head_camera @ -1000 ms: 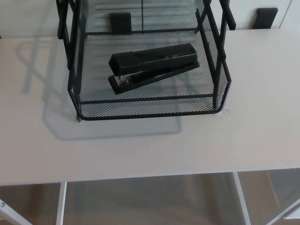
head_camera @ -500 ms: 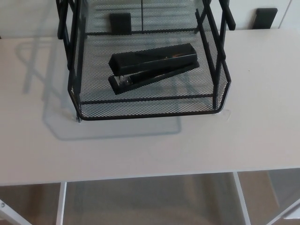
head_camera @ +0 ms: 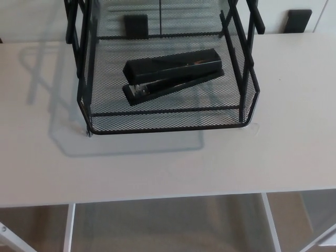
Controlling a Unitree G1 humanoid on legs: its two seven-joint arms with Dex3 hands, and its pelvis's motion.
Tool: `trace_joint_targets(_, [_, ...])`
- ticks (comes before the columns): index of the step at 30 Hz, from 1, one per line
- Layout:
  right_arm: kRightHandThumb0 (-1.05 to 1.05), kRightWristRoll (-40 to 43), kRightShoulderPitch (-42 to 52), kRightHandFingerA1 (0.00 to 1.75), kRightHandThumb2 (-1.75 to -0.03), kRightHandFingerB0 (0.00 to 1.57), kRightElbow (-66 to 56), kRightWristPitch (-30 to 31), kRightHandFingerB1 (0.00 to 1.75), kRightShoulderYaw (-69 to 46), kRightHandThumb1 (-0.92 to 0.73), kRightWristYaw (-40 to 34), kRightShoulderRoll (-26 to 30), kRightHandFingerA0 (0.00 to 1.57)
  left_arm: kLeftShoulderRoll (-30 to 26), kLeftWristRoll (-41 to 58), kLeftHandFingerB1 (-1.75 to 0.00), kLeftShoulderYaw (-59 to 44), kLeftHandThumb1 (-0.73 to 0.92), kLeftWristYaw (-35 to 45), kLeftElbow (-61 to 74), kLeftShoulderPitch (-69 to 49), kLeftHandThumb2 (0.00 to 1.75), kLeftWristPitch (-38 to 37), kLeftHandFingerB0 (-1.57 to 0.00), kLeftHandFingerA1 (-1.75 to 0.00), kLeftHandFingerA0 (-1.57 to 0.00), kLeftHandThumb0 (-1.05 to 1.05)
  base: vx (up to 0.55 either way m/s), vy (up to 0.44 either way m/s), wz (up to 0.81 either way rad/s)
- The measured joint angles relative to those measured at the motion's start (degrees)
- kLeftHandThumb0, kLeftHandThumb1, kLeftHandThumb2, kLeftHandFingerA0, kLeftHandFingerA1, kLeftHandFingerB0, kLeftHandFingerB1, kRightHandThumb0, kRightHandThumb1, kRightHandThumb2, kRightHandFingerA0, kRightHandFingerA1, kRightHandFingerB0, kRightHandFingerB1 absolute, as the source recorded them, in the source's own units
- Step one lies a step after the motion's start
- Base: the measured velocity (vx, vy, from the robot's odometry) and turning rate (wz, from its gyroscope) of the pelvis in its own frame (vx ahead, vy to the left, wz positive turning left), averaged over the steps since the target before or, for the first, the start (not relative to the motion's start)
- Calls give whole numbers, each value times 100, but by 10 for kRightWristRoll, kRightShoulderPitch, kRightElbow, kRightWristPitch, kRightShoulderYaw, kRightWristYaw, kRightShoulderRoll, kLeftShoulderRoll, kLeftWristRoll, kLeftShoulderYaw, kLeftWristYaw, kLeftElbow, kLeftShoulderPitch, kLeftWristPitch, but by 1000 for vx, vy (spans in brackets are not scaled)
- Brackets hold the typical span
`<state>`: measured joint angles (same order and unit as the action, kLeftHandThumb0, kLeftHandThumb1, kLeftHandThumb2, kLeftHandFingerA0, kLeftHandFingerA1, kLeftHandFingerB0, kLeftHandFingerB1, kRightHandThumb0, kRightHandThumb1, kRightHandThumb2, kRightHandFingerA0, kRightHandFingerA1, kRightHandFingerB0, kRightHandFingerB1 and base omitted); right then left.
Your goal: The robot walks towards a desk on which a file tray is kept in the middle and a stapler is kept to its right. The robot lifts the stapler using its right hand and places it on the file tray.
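A black stapler [head_camera: 173,74] lies inside the black wire-mesh file tray [head_camera: 168,127], on the lowest shelf, its long side running from lower left to upper right. The tray stands on the pale desk [head_camera: 168,163] at the top middle of the head view, its upper shelves cut off by the picture's top edge. Neither of my hands shows anywhere in the picture, and nothing touches the stapler.
The desk's front edge [head_camera: 168,198] crosses the lower part of the picture, with the white desk frame and floor below it. Two dark blocks [head_camera: 298,20] sit beyond the desk's far edge, one seen through the tray's mesh.
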<state>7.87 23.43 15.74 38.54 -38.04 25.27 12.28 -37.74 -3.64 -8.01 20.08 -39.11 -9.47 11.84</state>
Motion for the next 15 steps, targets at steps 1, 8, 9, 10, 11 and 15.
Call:
trace_joint_targets(1, [-59,2,-1,72,-66,15,7,-3,58,2,-32,-1,2,23,0,0,-35,0,92,0,0,0,74,0,-15,-49,-28,-80,0,0,0])
trace_joint_targets(8, [-33,16,11,64,-85,8,-17,-9,56,16,-23,-7,9,21,0,1,-45,0,77,0,-2,1,109,0,-13,-55,-25,-78,0,0,0])
trace_joint_targets(9, [-56,18,12,73,-65,12,-19,-9,61,16,-35,-8,10,19,0,1,-35,0,92,0,-2,1,73,0,-20,-60,-36,-79,0,0,0])
trace_joint_targets(10, [-57,21,13,73,-65,12,-25,-7,60,16,-34,-10,10,18,0,1,-46,0,76,0,-1,1,109,2,-10,-59,-25,-78,0,0,0])
trace_joint_targets(11, [-58,23,15,72,-66,12,-31,-7,60,16,-34,-12,10,17,0,1,-45,-2,77,0,0,1,110,4,-9,-57,-24,-78,0,0,0])
trace_joint_targets(15, [-57,29,20,71,-67,11,-40,-7,59,17,-37,-16,10,14,0,3,-35,-4,92,1,6,-1,75,5,-16,-47,-28,-81,0,0,0])
